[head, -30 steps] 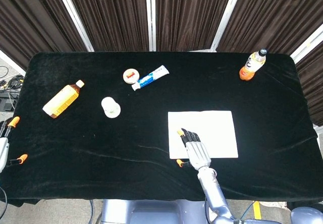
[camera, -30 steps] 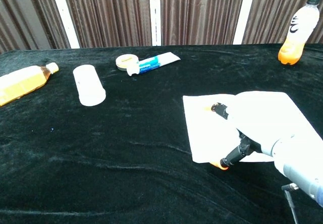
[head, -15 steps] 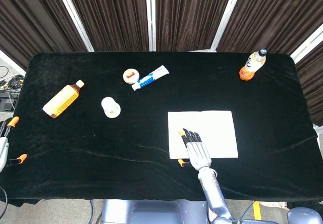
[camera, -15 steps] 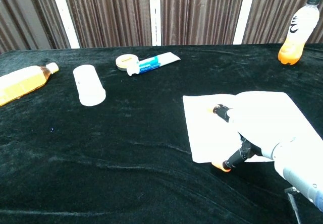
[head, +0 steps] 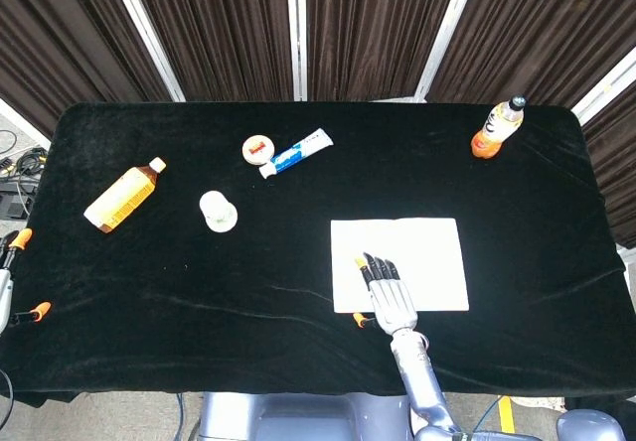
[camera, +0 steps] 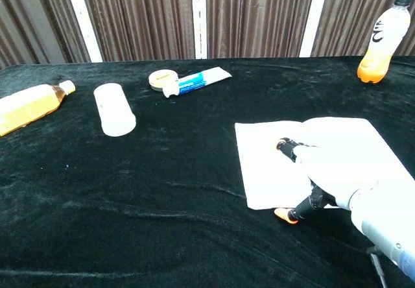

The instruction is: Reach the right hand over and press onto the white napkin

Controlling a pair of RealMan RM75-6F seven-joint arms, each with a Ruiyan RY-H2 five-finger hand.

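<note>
- Slid back toward the robot, the right hand [head: 390,292] lies flat, fingers spread, grasping nothing, on the white napkin [head: 422,247].
- Left hand [head: 8,280] at the worktop [head: 298,262] edge; open.

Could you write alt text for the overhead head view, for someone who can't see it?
A robot's right hand lies flat, fingers extended, over the near left part of a white napkin on a black table. Farther back are a lying tea bottle, a white cup, a small round tin, a toothpaste tube and an upright orange bottle.
</note>
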